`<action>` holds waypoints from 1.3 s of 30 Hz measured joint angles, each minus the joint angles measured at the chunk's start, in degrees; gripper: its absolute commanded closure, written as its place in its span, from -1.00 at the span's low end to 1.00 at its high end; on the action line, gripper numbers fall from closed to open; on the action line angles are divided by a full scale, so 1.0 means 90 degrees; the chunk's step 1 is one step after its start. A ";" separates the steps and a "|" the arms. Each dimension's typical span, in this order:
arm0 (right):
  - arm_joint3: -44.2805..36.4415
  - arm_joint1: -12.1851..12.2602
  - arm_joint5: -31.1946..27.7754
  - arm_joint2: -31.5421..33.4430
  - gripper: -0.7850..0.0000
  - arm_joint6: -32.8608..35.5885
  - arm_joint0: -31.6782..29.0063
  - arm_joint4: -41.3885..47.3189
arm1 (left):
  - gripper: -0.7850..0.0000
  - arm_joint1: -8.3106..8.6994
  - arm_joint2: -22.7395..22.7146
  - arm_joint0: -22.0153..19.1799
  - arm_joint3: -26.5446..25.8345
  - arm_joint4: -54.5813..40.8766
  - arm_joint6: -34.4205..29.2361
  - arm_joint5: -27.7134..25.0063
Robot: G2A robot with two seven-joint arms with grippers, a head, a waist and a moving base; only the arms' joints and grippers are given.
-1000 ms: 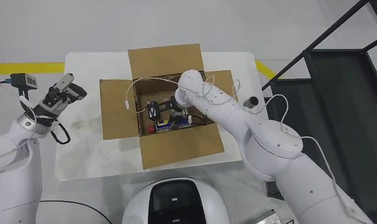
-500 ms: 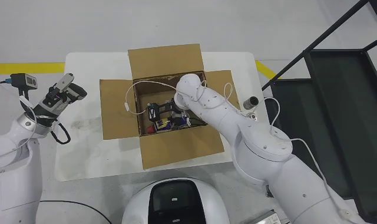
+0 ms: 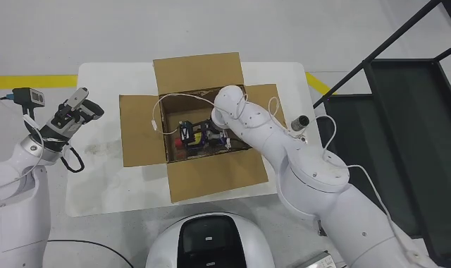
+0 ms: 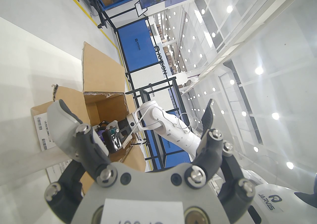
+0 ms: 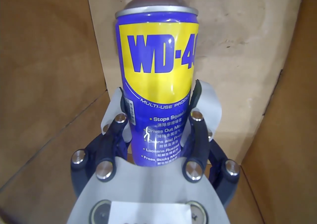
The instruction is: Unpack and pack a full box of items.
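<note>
Right end effector (image 5: 159, 91) grips a spray can (image 5: 156, 61) inside the open cardboard box (image 3: 199, 72).

The two fingers are closed against opposite sides of the blue-and-yellow can's lower body. Its long axis runs straight out in line with the end effector, and the red cap is at the far end from the wrist, pointing at a brown inner panel of the box. From the top view, the right arm reaches into the box, which stands on the white surface (image 3: 106, 169) with all four flaps folded out. The end effector is aimed toward the box wall on the robot's left. The left end effector (image 4: 135, 108) is spread wide with nothing in it, over the surface's left edge, well apart from the box.
</note>
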 measured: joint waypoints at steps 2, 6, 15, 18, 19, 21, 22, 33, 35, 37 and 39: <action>-0.0018 0.0036 0.0002 -0.0004 1.00 -0.0142 0.0055 -0.0052 | -1.00 0.0000 0.0000 0.0000 0.0000 0.0000 0.0000 0.0000; -0.0068 0.0147 0.0004 -0.0016 1.00 -0.0376 0.0151 -0.0103 | -1.00 0.0000 0.0000 0.0000 0.0000 0.0000 0.0000 0.0000; -0.0464 0.0549 0.0004 -0.0088 1.00 -0.0798 0.0225 0.0033 | -1.00 0.0000 0.0000 0.0000 0.0000 0.0000 0.0000 0.0000; -0.0777 0.0765 0.0004 -0.0155 1.00 -0.0981 0.0262 0.0071 | -1.00 0.0000 0.0000 0.0000 0.0000 0.0000 0.0000 0.0000; -0.0882 0.0836 0.0004 -0.0178 1.00 -0.0984 0.0272 0.0073 | -1.00 0.0000 0.0000 0.0000 0.0000 0.0000 0.0000 0.0000; -0.1149 0.1010 0.0004 -0.0191 1.00 -0.0918 0.0295 0.0117 | -1.00 0.0000 0.0000 0.0000 0.0000 0.0000 0.0000 0.0000; -0.1273 0.1089 0.0004 -0.0191 1.00 -0.0869 0.0301 0.0159 | -1.00 0.0000 0.0000 0.0000 0.0000 0.0000 0.0000 0.0000; -0.3360 0.2437 0.0028 0.0248 1.00 -0.0192 0.0361 0.0995 | -1.00 0.0000 0.0000 0.0000 0.0000 0.0000 0.0000 0.0000; -0.3813 0.2743 0.0118 0.0474 1.00 -0.0068 0.0228 0.1015 | -1.00 0.0000 0.0000 0.0000 0.0000 0.0000 0.0000 0.0000; -0.4444 0.3125 0.0295 0.0795 1.00 0.0111 -0.0027 0.1085 | -1.00 0.0000 0.0000 0.0000 0.0000 0.0000 0.0000 0.0000; -0.5172 0.3535 0.0539 0.1204 1.00 0.0285 -0.0378 0.1156 | -1.00 0.0000 0.0000 0.0000 0.0000 0.0000 0.0000 0.0000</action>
